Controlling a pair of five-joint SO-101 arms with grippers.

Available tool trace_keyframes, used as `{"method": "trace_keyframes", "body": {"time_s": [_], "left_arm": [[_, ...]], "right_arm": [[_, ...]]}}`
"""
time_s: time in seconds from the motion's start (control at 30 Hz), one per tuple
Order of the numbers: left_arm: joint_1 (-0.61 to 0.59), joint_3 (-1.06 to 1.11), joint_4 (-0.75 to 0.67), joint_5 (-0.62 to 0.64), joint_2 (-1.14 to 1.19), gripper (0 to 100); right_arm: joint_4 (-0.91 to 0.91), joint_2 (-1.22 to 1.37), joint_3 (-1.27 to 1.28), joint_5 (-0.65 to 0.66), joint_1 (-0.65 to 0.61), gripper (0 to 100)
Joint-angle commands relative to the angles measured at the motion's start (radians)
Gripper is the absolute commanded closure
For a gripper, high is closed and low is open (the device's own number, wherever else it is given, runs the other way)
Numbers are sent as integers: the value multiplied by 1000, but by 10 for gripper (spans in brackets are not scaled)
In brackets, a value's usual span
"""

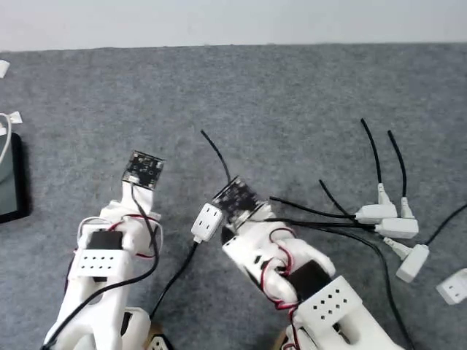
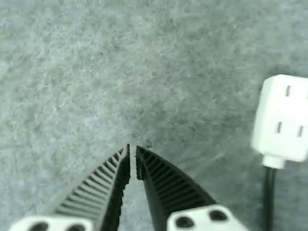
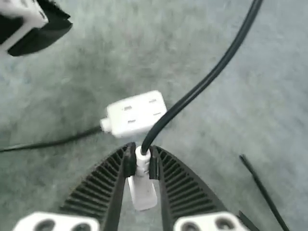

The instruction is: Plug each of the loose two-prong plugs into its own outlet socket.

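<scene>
R gripper [image 3: 140, 159] is clenched on a white plug [image 3: 142, 192], fingers pinching it right where the black cord [image 3: 207, 77] comes out. The cord end faces the socket [image 3: 136, 114] and the plug body runs back btwn the fingers (prongs can't be seen). The cord climbs away over the grey mat [image 3: 260, 144]. The socket is white, lies flat w/ slots up just past the R fingertips, and its own black cable leads off sideways.

L gripper [image 2: 133, 155] is closed w/ nothing in it, tips low over the mat, the socket off to one side & apart from it.

In the high view the socket sits btwn the two arms, close beside the R wrist. Plugs already joined to sockets lie clustered on the mat on the R arm's far side, cords trailing.
</scene>
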Motion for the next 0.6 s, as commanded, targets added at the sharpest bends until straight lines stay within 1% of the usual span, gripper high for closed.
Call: {"method": "trace_keyframes", "body": {"time_s": [0.0, 0.07, 0.13, 0.17, 0.23, 0.3, 0.37, 0.57], "left_arm": [[135, -53, 94, 109, 3, 980], [216, -97, 152, 166, 3, 980], [276, -134, 172, 222, 3, 978], [296, -145, 175, 244, 3, 965], [318, -157, 172, 265, 8, 909], [336, -170, 169, 264, 40, 833], [354, -194, 170, 252, 100, 784], [358, -355, 167, 150, 384, 776]], "right_arm": [[-2, -24, -15, -41, 90, 991], [-1, -22, -28, -64, 143, 991], [4, -22, -35, -74, 185, 991], [4, -22, -35, -74, 202, 991], [5, -13, -37, -74, 226, 991], [4, 19, -44, -74, 239, 991], [4, 70, -69, -74, 240, 991], [-1, 243, -137, -75, 240, 991]]}}
